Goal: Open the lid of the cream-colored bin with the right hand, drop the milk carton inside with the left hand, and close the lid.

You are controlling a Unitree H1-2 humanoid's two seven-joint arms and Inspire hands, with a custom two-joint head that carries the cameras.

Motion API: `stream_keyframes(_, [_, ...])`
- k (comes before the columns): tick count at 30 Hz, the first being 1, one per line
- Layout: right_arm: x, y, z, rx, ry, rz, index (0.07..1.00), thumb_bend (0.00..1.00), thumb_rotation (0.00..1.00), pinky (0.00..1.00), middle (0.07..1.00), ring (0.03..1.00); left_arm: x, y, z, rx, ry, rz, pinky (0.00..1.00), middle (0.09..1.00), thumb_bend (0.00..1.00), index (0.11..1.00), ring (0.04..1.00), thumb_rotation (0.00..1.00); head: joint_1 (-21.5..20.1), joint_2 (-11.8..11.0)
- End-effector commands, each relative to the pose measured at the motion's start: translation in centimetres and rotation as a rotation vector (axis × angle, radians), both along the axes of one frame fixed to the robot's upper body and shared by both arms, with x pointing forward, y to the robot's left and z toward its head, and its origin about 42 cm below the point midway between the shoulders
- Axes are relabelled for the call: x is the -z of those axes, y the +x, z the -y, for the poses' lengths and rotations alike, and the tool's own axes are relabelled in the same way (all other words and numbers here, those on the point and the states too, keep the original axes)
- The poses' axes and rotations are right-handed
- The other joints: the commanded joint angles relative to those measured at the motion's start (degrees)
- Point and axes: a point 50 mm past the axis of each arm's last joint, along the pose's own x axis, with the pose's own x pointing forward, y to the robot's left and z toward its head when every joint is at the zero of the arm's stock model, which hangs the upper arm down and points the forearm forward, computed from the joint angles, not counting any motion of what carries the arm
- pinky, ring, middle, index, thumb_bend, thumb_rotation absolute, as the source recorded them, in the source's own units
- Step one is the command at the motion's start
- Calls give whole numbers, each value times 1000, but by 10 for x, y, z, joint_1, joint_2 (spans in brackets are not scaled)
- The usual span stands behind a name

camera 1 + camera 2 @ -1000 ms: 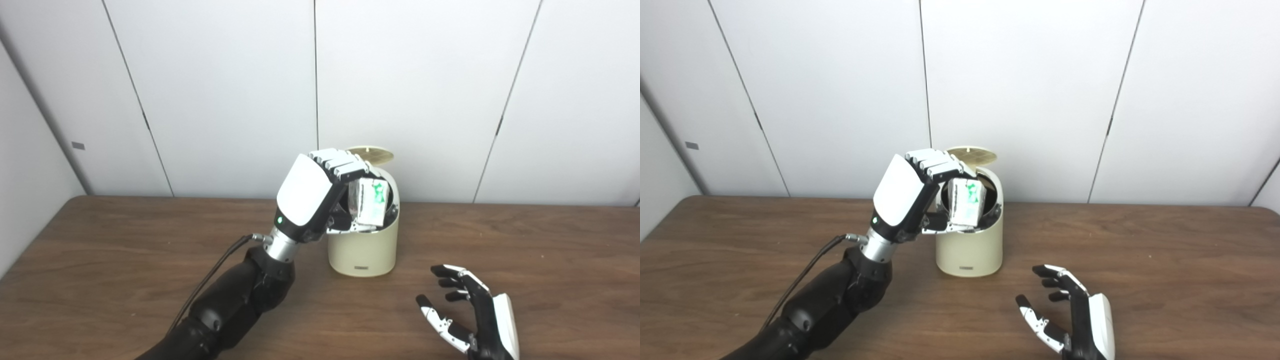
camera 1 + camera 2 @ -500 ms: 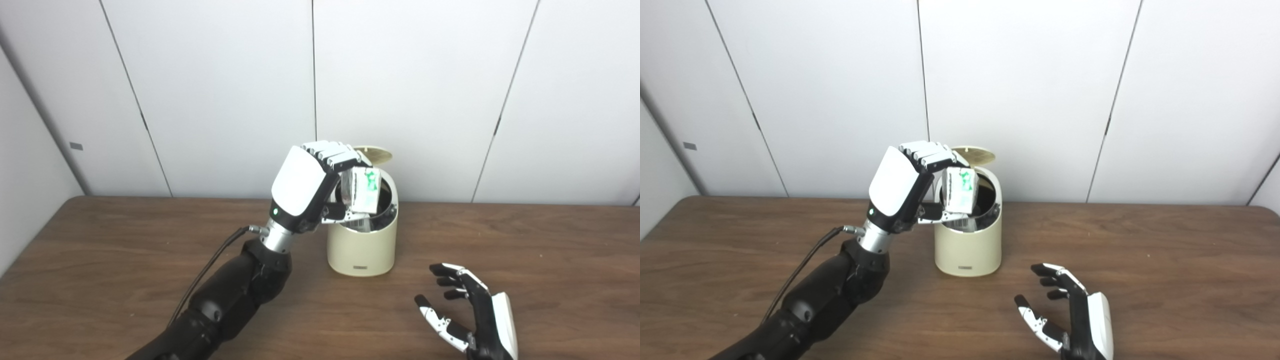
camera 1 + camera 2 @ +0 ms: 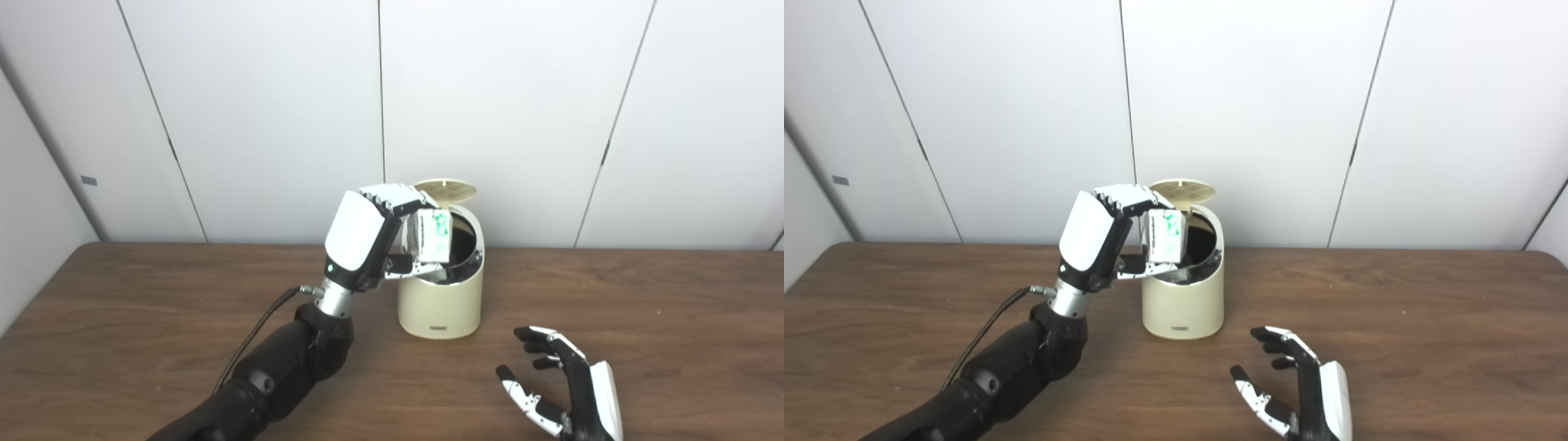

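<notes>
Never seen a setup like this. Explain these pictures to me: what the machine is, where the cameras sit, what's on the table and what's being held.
This is a humanoid robot with two arms ending in fingered hands. Both pictures come from two cameras side by side on its head, so they show the same scene from slightly different spots. On the brown table stands a cream-colored bin with its lid flipped up. The left hand grips a small milk carton at the bin's open mouth, not yet released. The right hand hangs open near the table, holding nothing.
</notes>
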Motion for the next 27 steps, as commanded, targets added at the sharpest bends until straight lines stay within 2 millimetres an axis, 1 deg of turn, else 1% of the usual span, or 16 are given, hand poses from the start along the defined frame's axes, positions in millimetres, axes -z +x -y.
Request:
stream_keyframes(1, [-5,-1,-4,-3,5,48,645,322,158,556,682,658,-6,5,4,-4,-18,7,311,485,504,504,420,0,-1,1])
stream_keyframes(3, [-6,-1,-5,-4,-1,49,645,321,150,556,682,660,-1,2,6,-3,-30,-12,308,487,503,506,415,0,-4,0])
stream_keyframes(8, [-5,0,-7,-14,-4,65,633,320,133,547,670,656,3,0,11,3,-35,-19,289,485,502,517,401,0,-8,3])
stream_keyframes(11, [-6,0,-10,-10,-10,65,628,320,148,546,665,655,5,-1,15,7,-41,-24,272,484,501,520,394,0,-12,5])
stream_keyframes(17, [-7,-1,-14,-9,-12,57,632,325,164,549,670,660,10,-5,24,24,-49,-47,301,482,503,511,409,0,-13,7])
stream_keyframes(23, [-5,1,-16,-12,-10,60,628,329,140,556,668,661,11,-8,34,47,-63,-62,313,482,503,501,413,0,-15,4])
stream_keyframes(27, [-5,1,-17,-17,-2,63,631,327,130,553,668,661,9,-8,38,56,-72,-64,291,487,502,513,402,0,-16,3])
